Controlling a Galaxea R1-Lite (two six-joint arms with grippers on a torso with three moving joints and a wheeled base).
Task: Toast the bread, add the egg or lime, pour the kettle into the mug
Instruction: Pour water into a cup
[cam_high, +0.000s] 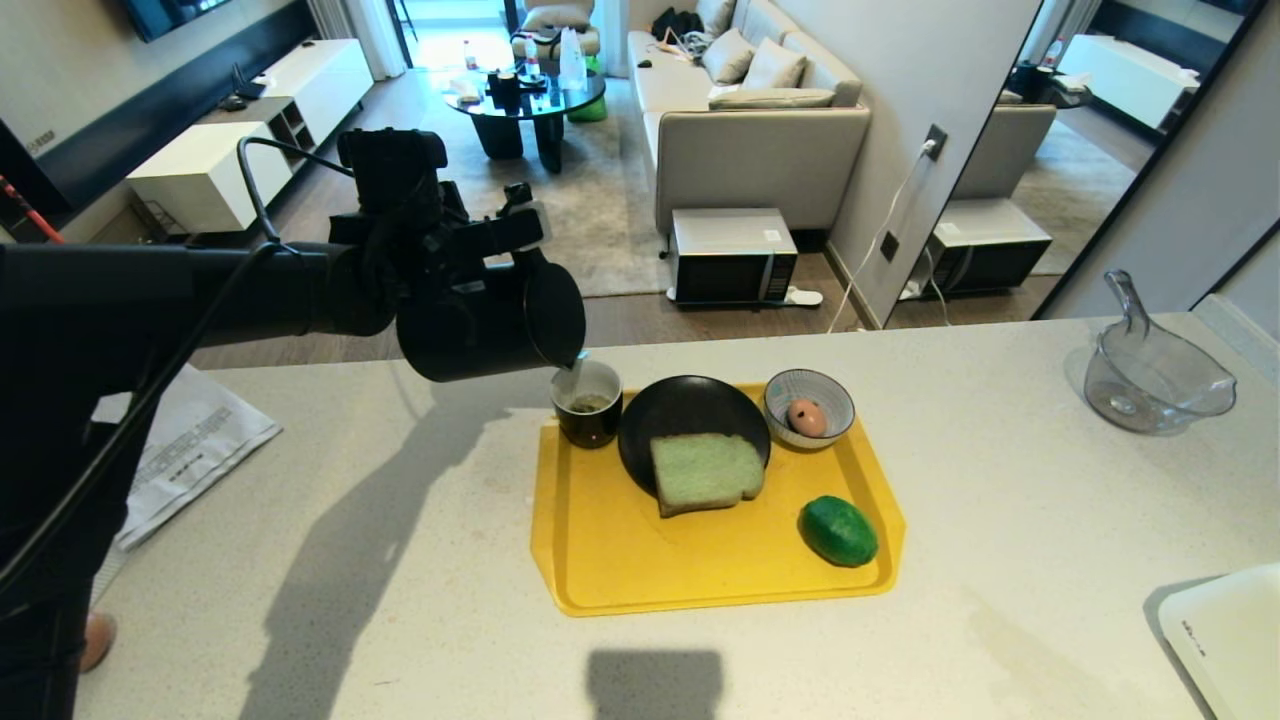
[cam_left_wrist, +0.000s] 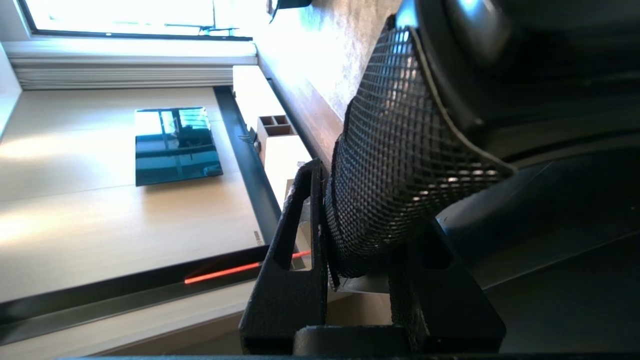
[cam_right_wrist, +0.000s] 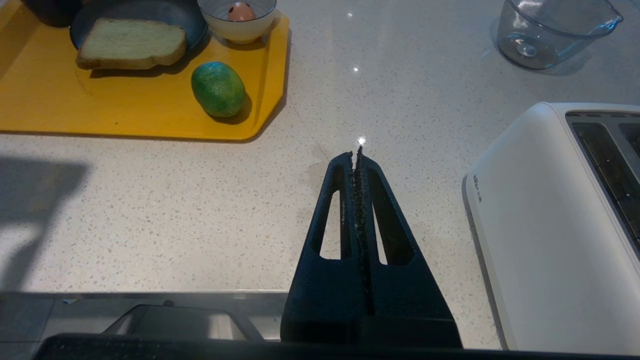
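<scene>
My left gripper (cam_high: 470, 240) is shut on the handle (cam_left_wrist: 400, 165) of the black kettle (cam_high: 480, 320), which is tipped on its side with its spout right over the mug (cam_high: 587, 402). The mug stands at the back left of the yellow tray (cam_high: 620, 570) and holds some liquid. The pale green bread (cam_high: 705, 472) lies on a black plate (cam_high: 690, 415). A brown egg (cam_high: 806, 417) sits in a patterned bowl (cam_high: 810, 405). The lime (cam_high: 838, 531) lies on the tray's right side. My right gripper (cam_right_wrist: 356, 150) is shut and empty, well above the counter right of the tray.
A white toaster (cam_right_wrist: 560, 220) stands at the counter's near right corner. A clear glass jug (cam_high: 1150, 380) sits at the far right. Folded paper (cam_high: 190, 440) lies at the left. A living room lies beyond the counter's far edge.
</scene>
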